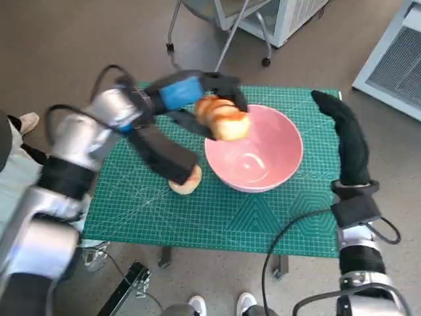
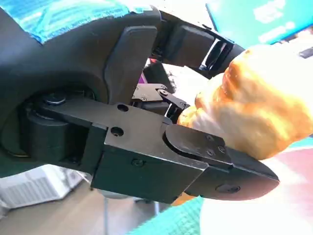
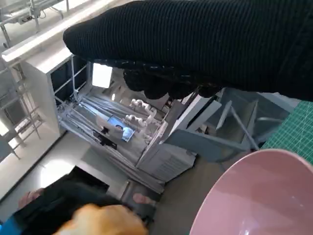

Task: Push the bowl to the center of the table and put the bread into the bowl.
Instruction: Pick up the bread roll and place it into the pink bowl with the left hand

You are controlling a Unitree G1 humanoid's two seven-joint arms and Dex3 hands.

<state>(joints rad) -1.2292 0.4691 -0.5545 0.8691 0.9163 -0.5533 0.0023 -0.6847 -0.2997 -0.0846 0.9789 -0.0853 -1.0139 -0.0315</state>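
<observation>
- The bread point(image 1: 223, 119) is a golden-brown, lumpy roll with a glossy crust and paler, whitish patches, seen close up in the left wrist view as knobbly and orange-gold.
- The left hand point(image 1: 197, 92) is clamped on the bread, black fingers point(image 2: 215, 166) pressing it from the sides, holding it in the air over the far-left rim of the bowl point(image 1: 279, 135).
- The bowl is pale pink, round and deep, shiny inside, standing on the green cutting mat point(image 1: 276, 224) that covers the counter, a little right of its middle.
- A second piece of bread point(image 1: 187, 183), tan and rounded, lies on the mat just left of the bowl, partly hidden under the left hand.
- The right hand point(image 1: 345, 135) in its black glove hangs stretched out above the mat's right edge, beside the bowl, holding nothing; whether its fingers are apart I cannot tell.
</observation>
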